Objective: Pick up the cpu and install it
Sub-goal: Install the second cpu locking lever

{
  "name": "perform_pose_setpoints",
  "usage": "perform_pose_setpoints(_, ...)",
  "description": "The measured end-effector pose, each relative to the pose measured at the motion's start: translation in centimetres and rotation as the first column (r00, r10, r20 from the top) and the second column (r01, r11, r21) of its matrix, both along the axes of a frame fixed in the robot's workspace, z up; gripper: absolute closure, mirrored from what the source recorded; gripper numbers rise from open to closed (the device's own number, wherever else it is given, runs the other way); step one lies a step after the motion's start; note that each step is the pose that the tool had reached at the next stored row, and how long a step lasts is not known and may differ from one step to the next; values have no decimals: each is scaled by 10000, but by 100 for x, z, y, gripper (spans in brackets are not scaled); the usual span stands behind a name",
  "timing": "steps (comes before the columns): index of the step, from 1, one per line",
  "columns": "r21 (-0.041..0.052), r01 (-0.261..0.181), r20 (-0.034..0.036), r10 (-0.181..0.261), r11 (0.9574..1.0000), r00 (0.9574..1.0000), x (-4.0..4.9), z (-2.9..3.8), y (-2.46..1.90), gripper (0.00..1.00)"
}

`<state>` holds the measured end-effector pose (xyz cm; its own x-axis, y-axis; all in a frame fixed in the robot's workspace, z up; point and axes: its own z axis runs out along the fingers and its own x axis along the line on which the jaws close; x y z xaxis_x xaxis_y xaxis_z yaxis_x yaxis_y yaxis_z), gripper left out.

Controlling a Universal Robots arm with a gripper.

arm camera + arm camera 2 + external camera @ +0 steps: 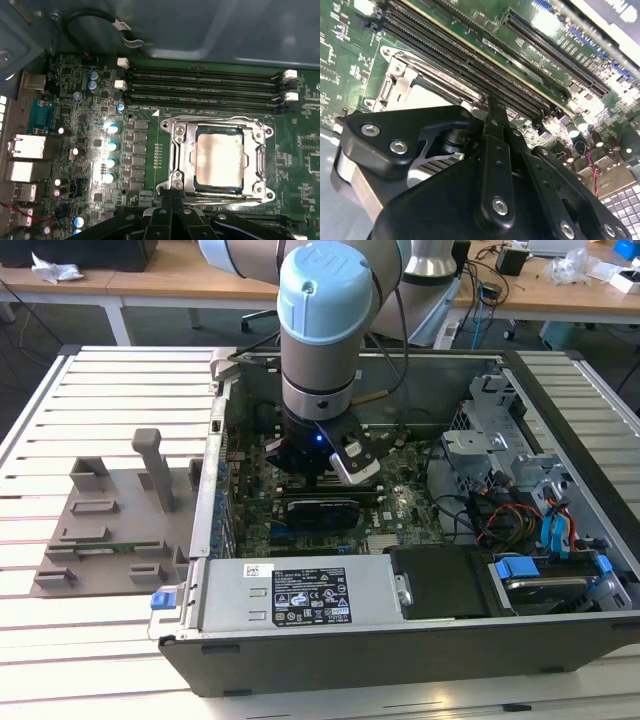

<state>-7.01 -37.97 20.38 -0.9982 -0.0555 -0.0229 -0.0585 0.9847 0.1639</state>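
Arm w/ gripper (330,455) hangs low inside the open computer case (400,640), over the green motherboard (400,500). In the first wrist view the cpu (220,159) lies flat inside the metal-framed socket (177,150), silvery lid up, the frame all round it (seated square, as far as shows). Gripper's black fingers (172,200) sit at the socket's edge, just beside the cpu, not on it; the claw is together, with nothing held in it. RAM slots (200,85) run along the far side of the socket. In the exterior view a grey fixture plate (110,525) rests on the slatted table (60,640), to the exterior view's left of the case.
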Motion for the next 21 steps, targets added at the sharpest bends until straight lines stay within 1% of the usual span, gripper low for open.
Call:
perform_pose_setpoints(3,25,-1,0,1,10000,10000,-22,-20,28,89)
perform_pose_setpoints(5,52,1,0,-1,10000,10000,-28,-29,62,89)
perform_pose_setpoints(6,65,0,1,0,10000,10000,-29,-37,67,89)
perform_pose_setpoints(9,76,1,-1,-1,10000,10000,-30,-46,64,89)
perform_pose_setpoints(11,84,-1,2,1,10000,10000,-29,-48,53,89)
perform_pose_setpoints(14,71,1,2,-1,10000,10000,-30,-40,47,89)
perform_pose_setpoints(16,26,-2,2,2,10000,10000,-29,-12,49,89)
perform_pose_setpoints(18,-56,-1,2,1,10000,10000,-23,26,70,89)
perform_pose_setpoints(21,-229,-2,-14,2,9997,10000,26,36,121,89)
